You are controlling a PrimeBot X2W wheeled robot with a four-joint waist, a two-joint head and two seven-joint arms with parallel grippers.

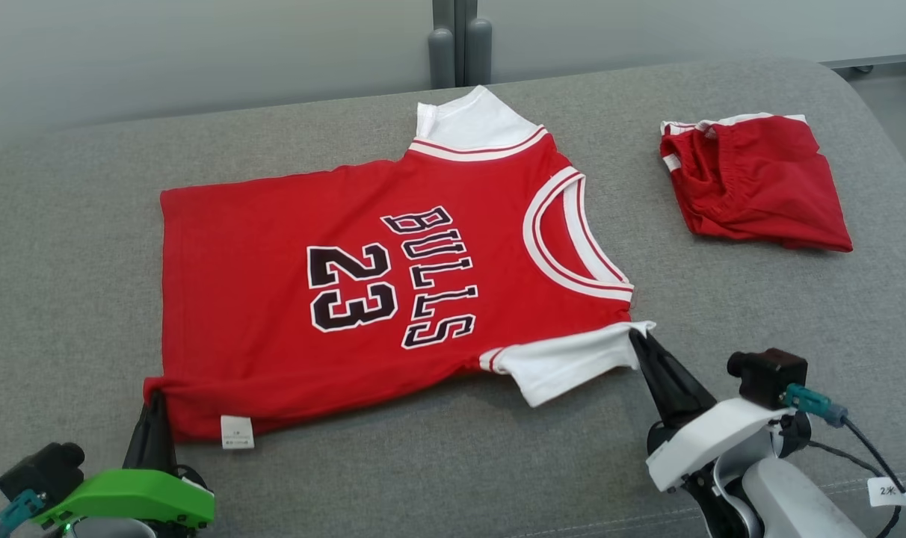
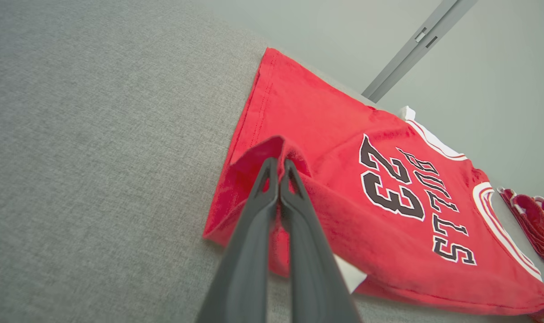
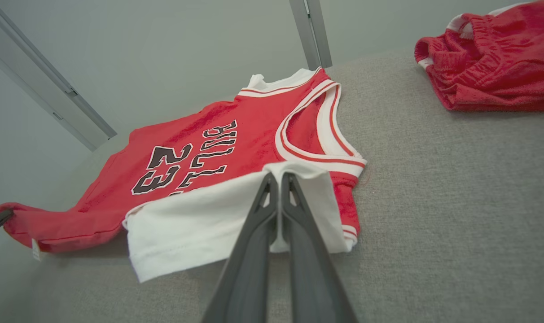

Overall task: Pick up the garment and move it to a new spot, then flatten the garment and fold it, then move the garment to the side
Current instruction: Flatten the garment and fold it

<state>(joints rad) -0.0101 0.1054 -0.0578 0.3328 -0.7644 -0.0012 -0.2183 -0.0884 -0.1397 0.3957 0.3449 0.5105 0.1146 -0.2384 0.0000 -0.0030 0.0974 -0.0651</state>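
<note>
Now both my claws pinch the red jersey (image 1: 363,299), which lies spread on the grey cushion (image 1: 72,299).
My left claw (image 1: 154,400) clamps the bunched hem corner, my right claw (image 1: 636,340) the near white sleeve (image 1: 572,362); the hem tag (image 1: 237,432) is too small to read.

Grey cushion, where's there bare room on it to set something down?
Bare grey cushion lies left of the jersey hem, between its collar and the red shorts, and on the shorts' near side. Crowded: the near edge, where the left gripper and right gripper pinch the jersey.
</note>
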